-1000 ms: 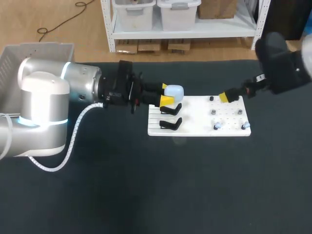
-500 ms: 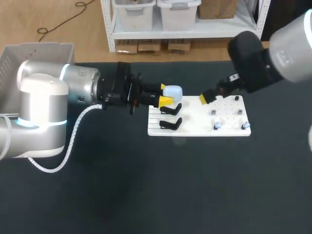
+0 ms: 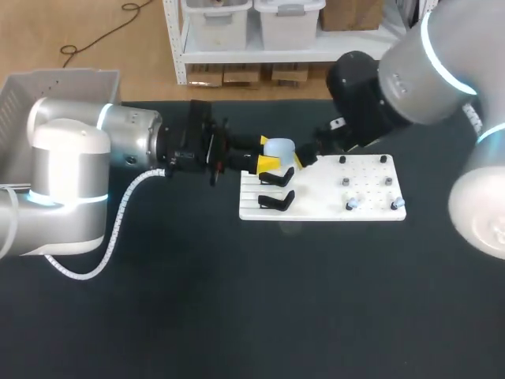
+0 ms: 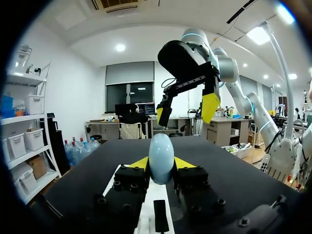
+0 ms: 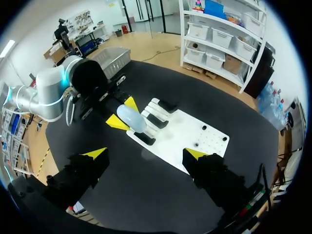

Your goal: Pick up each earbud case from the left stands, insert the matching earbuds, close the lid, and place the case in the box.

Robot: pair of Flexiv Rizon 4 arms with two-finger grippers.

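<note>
In the head view my left gripper [image 3: 271, 154] is shut on a pale blue earbud case [image 3: 282, 147], held just above the black stands [image 3: 276, 201] at the left end of the white board [image 3: 371, 193]. The left wrist view shows the case [image 4: 161, 158] upright between the yellow fingertips [image 4: 139, 163]. My right gripper [image 3: 304, 156] hangs open close beside and above the case; from its own view the case [image 5: 130, 118] lies below and ahead of it [image 5: 146, 153]. Small earbuds [image 3: 351, 204] sit on pegs at the board's right end.
A grey box [image 3: 47, 91] stands at the table's far left corner, behind my left arm. Several dark pegs [image 3: 342, 160] stick up from the board's right half. Dark table surface lies open in front of the board.
My right arm has swung left from over the board's right end to just beside the held case. The left arm and the case have stayed put.
</note>
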